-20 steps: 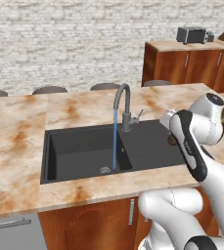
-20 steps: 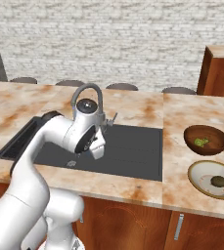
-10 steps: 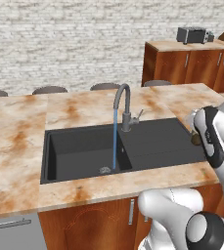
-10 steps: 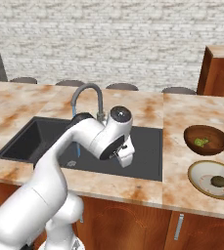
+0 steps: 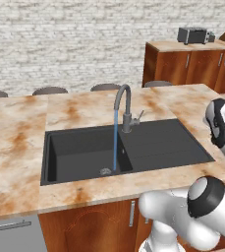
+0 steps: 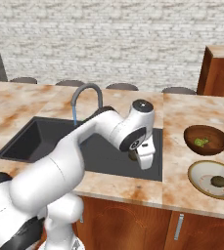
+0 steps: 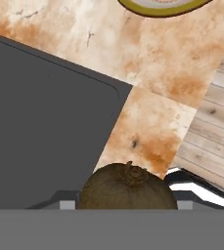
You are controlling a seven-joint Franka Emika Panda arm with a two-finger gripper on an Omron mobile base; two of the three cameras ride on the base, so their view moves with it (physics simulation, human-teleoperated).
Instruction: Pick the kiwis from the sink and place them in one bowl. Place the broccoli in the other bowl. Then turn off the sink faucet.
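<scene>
Over the sink's (image 6: 45,141) right front corner, the gripper (image 6: 135,156) hangs with its jaws nearly closed around a brown kiwi (image 7: 127,188), held between the fingers above the drainboard edge and counter (image 7: 147,132). To the right on the counter sit two bowls: the wooden bowl (image 6: 206,140) with the broccoli (image 6: 200,142) in it, and nearer the front the cream bowl (image 6: 216,179) holding the other kiwi (image 6: 217,181). The faucet (image 5: 125,106) runs a thin blue stream into the basin.
</scene>
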